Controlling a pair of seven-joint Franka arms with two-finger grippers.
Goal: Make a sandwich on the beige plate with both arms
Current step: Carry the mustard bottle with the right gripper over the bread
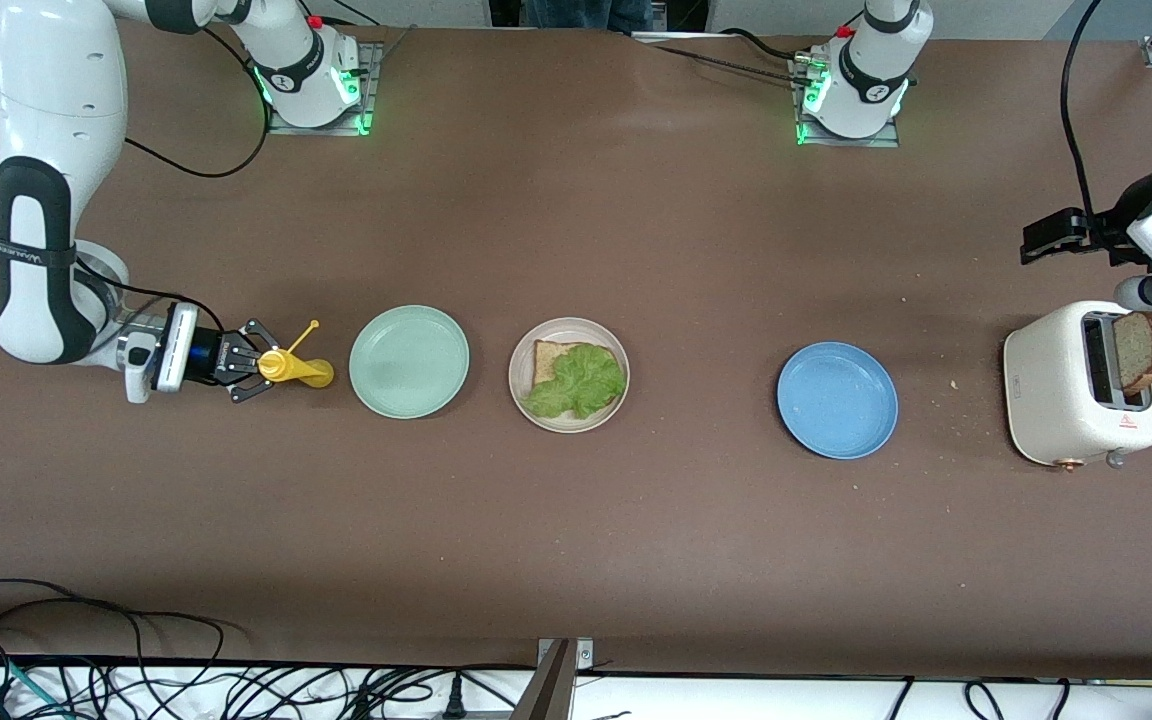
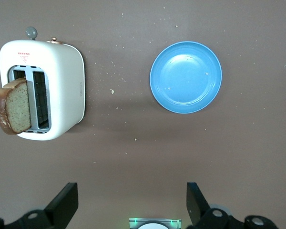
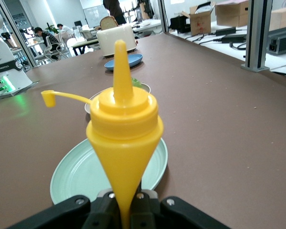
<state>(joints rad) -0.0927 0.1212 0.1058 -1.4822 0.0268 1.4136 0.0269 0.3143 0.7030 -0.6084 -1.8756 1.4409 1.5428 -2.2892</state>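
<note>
Brown matte table [image 1: 576, 220] w/ scattered crumbs near the toaster end. Beige plate [image 1: 568, 414] sits mid-table, round, shallow rim; on it one square tan bread slice [image 1: 546, 358] w/ dark crust, flat, w/ a ruffled green lettuce leaf [image 1: 578, 383] on top covering most of it, only the corner toward the robots' bases showing. No top slice on it yet. Mint plate [image 1: 409, 361] just beside the beige one toward the right arm's end; blue plate [image 1: 837, 400] well apart toward the left arm's end, smooth, glossy, a few crumbs on it. Nothing lies between the plates. White toaster [image 1: 1079, 388] w/ rounded corners stands at the left arm's end; 2nd bread slice [image 1: 1142, 351] sticks up out of a slot, upright on edge, crust dark brown, porous crumb. Yellow sauce bottle [image 1: 293, 368] is held low in the air beside the mint plate, long axis along the table, nozzle end toward that plate; smooth plastic, cone body, its small cap [image 1: 314, 324] flipped off on a thin tether. In right wrist view the nozzle [image 3: 121, 67] points up. Right gripper [image 1: 254, 362] is clamped tight on the bottle [image 3: 124, 143] at its narrow bottom end, arm low over the table. Left gripper [image 2: 132, 200] hangs high over bare table betw. toaster [image 2: 62, 86] and blue plate [image 2: 186, 76], fingers spread wide, holding nothing; that arm waits.
</note>
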